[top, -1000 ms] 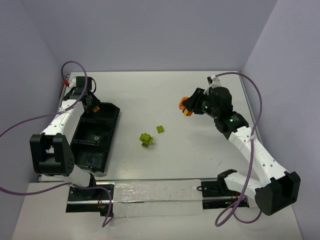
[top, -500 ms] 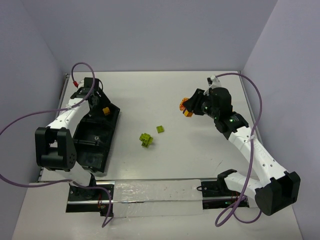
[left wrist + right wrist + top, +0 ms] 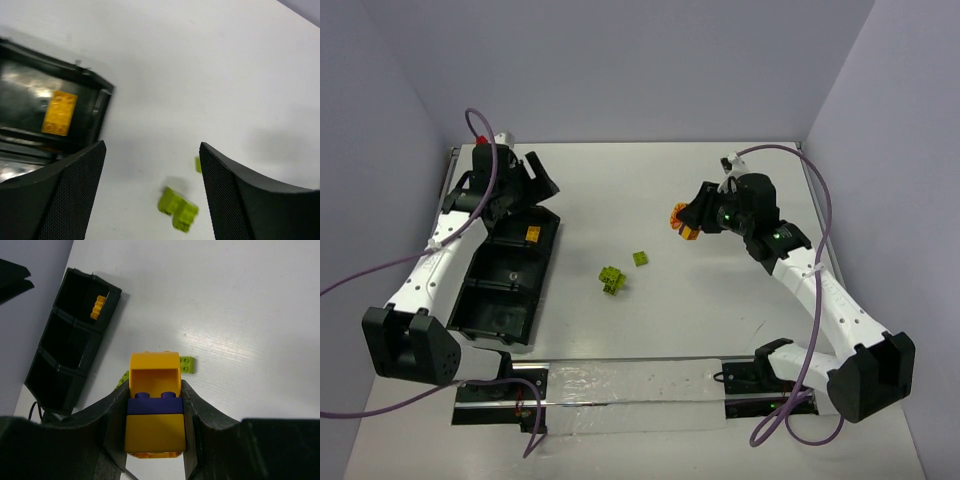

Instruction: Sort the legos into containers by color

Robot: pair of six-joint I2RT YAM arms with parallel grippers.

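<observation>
My right gripper is shut on a stack of legos: a blue-purple brick between two orange-yellow ones. It hangs above the table's right half. My left gripper is open and empty, above the far end of the black tray of containers. One orange brick lies in the far compartment, also seen in the left wrist view. A lime-green clump and a single green brick lie mid-table. The clump shows between the left fingers, far below them.
The tray's rim runs along the table's left side, and its middle and near compartments look dark. Purple cables loop off both arms. Walls close in the table at the back and on both sides.
My left gripper opened and let the orange brick go into the far compartment, then rose and swung toward the back. My right gripper drifted slightly left with its stack.
</observation>
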